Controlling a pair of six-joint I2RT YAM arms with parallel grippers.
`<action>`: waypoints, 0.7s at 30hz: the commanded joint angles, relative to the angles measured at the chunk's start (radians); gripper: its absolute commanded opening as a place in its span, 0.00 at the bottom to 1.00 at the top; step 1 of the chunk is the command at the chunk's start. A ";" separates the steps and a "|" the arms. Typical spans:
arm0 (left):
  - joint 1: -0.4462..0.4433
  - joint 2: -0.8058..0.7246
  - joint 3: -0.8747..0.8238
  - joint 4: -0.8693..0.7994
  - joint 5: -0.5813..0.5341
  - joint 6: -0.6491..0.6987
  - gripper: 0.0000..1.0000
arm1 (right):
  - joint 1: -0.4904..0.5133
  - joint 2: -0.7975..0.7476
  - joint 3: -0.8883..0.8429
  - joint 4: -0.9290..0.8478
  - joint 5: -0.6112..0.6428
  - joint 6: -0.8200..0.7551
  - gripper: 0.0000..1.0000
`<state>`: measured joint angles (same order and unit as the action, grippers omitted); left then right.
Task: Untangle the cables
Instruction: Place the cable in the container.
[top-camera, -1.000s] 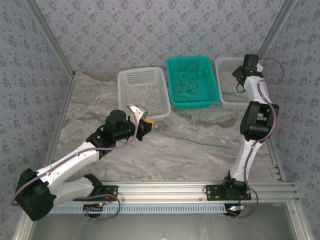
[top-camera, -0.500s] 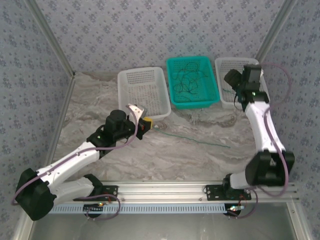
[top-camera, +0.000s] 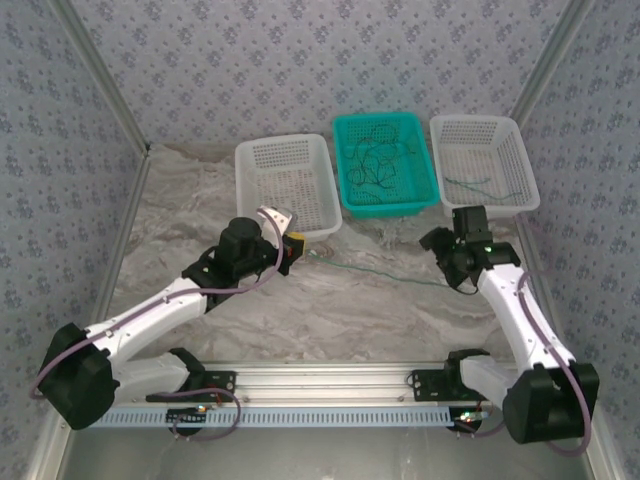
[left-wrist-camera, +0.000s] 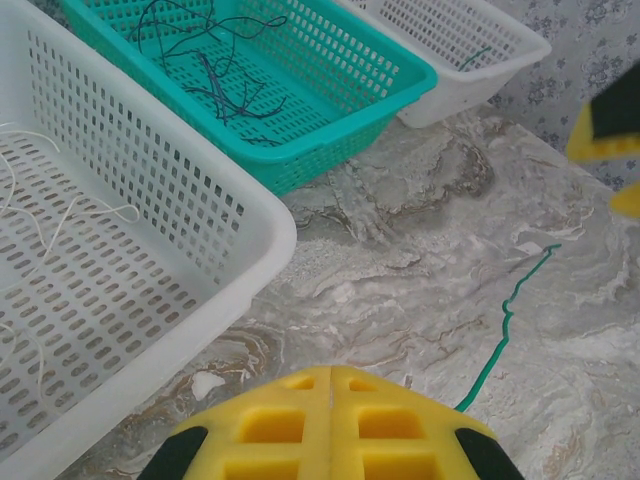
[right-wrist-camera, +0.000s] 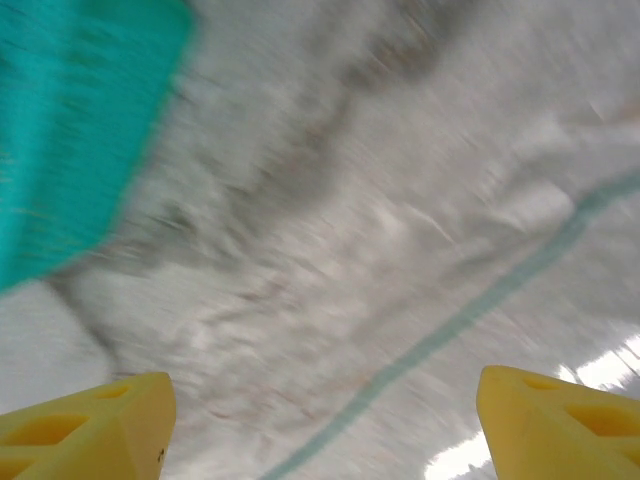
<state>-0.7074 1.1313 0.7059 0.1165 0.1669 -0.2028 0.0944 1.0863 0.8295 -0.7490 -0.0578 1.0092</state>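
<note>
Left hand (left-wrist-camera: 330, 385), pads pressed together, hovers well above the near end of the green cable (top-camera: 380, 272) at 9 o'clock; it pinches nothing. Right hand (right-wrist-camera: 320, 415) hangs, jaws apart, over its far stretch: closing may miss so thin a wire. The cable lies flat on the table (top-camera: 300, 315), long axis 9 to 4 o'clock. Tangled cables (top-camera: 372, 160) lie in the teal basket (top-camera: 425, 195) at 12.

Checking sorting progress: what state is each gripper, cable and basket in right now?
left gripper: shut, empty, above one end of the green table cable.
right gripper: open, empty, over the table.
green table cable: lying stretched out on the marble.
dark cables: tangled, in the teal basket.
whitish cables: loose, in the left white basket.
second green cable: lying in the right white basket.
</note>
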 joint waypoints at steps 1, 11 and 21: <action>-0.005 0.004 0.034 0.044 -0.010 0.005 0.00 | 0.005 0.060 -0.045 -0.182 -0.022 0.099 0.81; -0.005 0.008 0.043 0.022 0.004 0.033 0.00 | -0.027 0.221 -0.095 0.037 0.032 0.099 0.80; -0.005 -0.001 0.031 0.035 0.009 0.032 0.00 | -0.038 0.253 -0.117 0.118 0.072 0.134 0.76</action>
<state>-0.7074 1.1465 0.7158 0.1276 0.1677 -0.1837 0.0647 1.3254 0.7258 -0.6601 -0.0154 1.1004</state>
